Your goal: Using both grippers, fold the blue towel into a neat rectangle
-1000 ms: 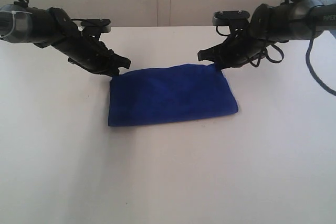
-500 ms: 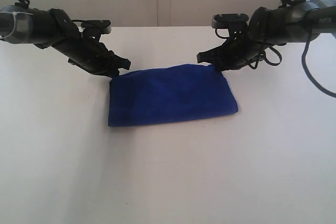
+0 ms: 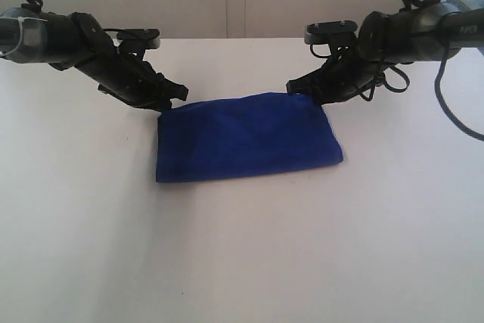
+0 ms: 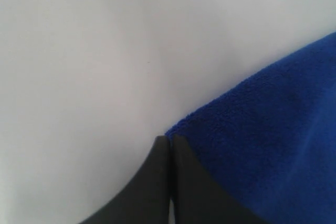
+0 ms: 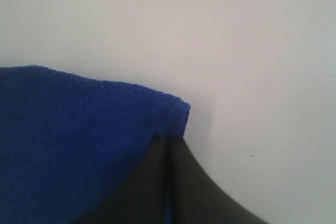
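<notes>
Lying flat on the plain white tabletop (image 3: 242, 262), the deep royal-blue soft microfibre towel (image 3: 246, 138) is folded into a rough rectangle, centre of the table, long side running left-right. The near edge looks fairly straight. The far edge bows a bit, and the right end is slanted.

The L black narrow-jawed gripper (image 3: 175, 96) sits at the towel's far-left corner. In the wrist view its jaws (image 4: 168, 141) are pressed together, tips right at the corner of the cloth (image 4: 262, 140). Can't tell if any fabric is pinched.

The R black gripper (image 3: 299, 87) is at the far-right corner, arm coming in from the right w/ loose black cables. Its wrist view shows the jaws (image 5: 168, 140) closed tight, tips over the corner of the blue pile (image 5: 68, 140). Whether it actually has hold of the cloth, can't tell.
</notes>
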Robot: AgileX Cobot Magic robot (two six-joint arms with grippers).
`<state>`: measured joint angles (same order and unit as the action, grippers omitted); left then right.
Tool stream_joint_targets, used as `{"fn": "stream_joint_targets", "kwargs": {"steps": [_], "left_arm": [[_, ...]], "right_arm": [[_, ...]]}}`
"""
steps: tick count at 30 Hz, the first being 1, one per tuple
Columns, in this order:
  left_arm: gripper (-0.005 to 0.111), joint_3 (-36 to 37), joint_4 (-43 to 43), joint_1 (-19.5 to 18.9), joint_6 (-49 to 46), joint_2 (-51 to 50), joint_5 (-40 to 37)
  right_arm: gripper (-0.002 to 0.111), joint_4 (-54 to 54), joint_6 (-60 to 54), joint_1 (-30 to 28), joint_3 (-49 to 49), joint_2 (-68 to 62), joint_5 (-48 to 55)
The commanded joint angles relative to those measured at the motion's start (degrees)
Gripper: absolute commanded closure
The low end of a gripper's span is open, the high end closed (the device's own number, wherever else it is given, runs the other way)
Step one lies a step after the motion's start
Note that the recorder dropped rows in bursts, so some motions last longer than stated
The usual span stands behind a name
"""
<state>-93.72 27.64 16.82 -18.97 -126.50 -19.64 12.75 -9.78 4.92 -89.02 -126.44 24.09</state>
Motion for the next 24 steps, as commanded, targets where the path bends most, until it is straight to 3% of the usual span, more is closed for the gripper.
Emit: {"fn": "stream_joint_targets", "kwargs": {"steps": [1,11,18,24], "left_arm": [[0.107,0.4,0.6,-0.1,0.2,-0.1,-1.1],[0.107,0.4,0.6,-0.1,0.2,-0.1,-1.1],[0.107,0.3,0.6,-0.1,-0.1,0.2,-1.0],[0.107,0.3,0.5,-0.1,-0.3,2.1,1.0]], "right_arm": [[0.108,-3.6,3.3,-0.4,-0.3,0.6,1.2],[0.108,-4.9,4.6,-0.4,-0.3,0.6,0.4],[0.086,-4.8,4.6,-0.4,-0.4,2.4,2.1],[0.085,-4.7,4.6,-0.3,-0.4,6.5,5.6]]}}
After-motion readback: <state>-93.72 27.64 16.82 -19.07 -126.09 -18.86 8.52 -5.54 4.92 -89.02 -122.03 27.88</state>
